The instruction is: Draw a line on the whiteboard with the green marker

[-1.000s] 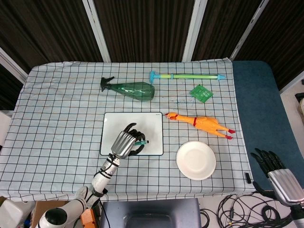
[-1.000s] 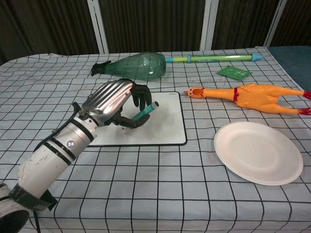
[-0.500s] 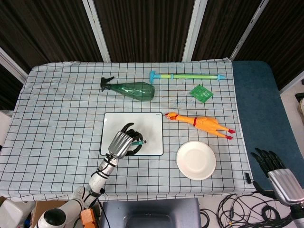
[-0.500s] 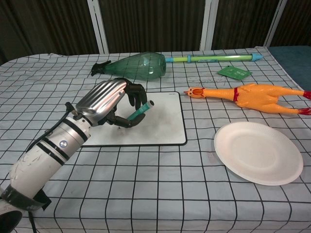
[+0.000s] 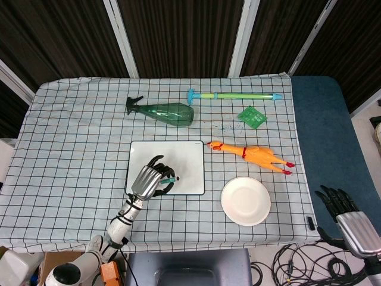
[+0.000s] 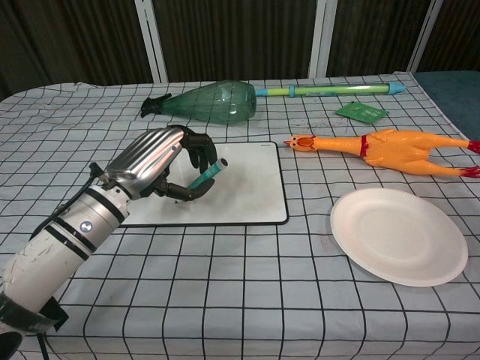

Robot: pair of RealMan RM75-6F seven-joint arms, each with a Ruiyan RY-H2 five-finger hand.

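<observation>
The whiteboard (image 5: 184, 156) (image 6: 251, 187) lies flat in the middle of the checked table. My left hand (image 5: 149, 180) (image 6: 154, 161) hovers over its front left part and grips the green marker (image 5: 169, 179) (image 6: 204, 175), which slants with its upper end pointing right. I cannot tell if the marker's lower tip touches the board, as the fingers hide it. No drawn line shows on the board. My right hand (image 5: 347, 217) hangs off the table's right side, fingers spread, holding nothing; the chest view does not show it.
A green spray bottle (image 5: 164, 111) (image 6: 206, 103) lies behind the board. A rubber chicken (image 5: 253, 155) (image 6: 382, 148) lies to its right, a white plate (image 5: 246, 201) (image 6: 398, 235) at front right. A long blue-green tube (image 5: 235, 95) and a green packet (image 5: 252, 116) sit at the back.
My left hand has slid leftward and toward the table's front edge over the board, carrying the marker with it. The right hand has not moved.
</observation>
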